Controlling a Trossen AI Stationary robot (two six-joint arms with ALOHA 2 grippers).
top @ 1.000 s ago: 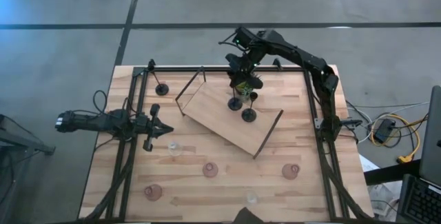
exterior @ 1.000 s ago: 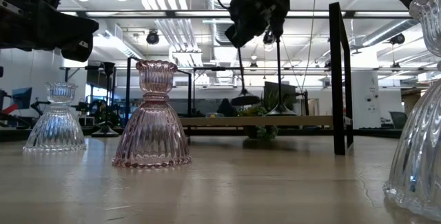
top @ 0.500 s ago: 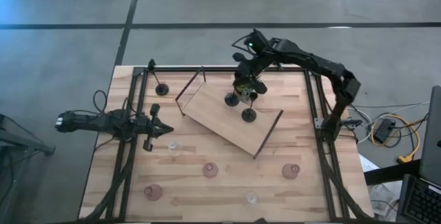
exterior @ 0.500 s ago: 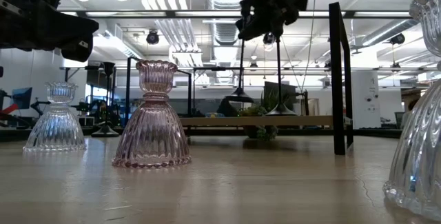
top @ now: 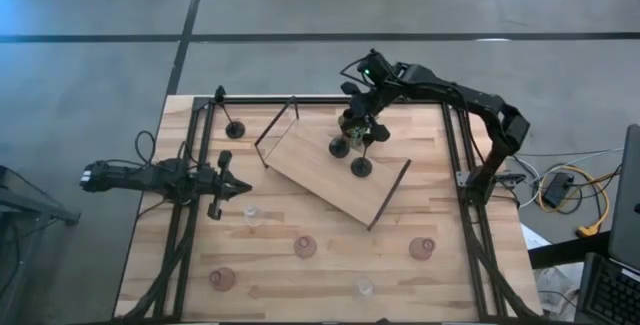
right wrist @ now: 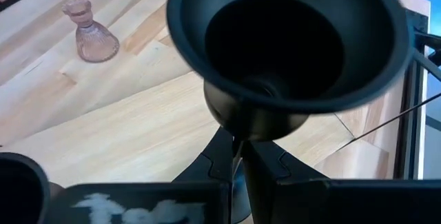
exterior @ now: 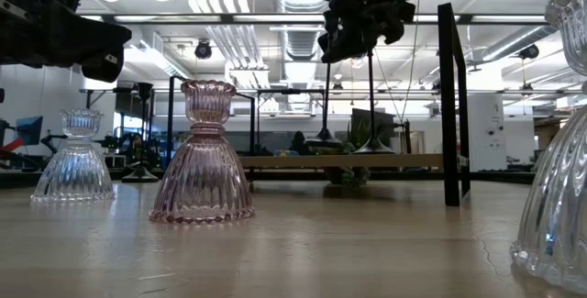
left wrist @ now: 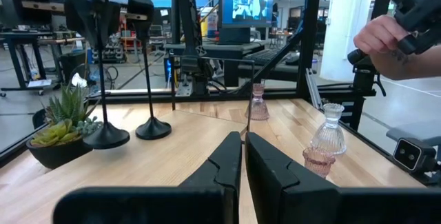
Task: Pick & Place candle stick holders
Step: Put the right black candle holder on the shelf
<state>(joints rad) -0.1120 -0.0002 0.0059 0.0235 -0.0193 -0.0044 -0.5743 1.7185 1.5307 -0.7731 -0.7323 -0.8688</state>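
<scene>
Stem pinched, holder upright just above the board.

My right gripper is closed on the black holder at its thin stem, just under the cup, its long axis vertical. The base, I think, hangs just above the wooden board. My left gripper, closed and empty, waits well apart.

Wooden table carries wooden board, glass cups, black holder.
</scene>
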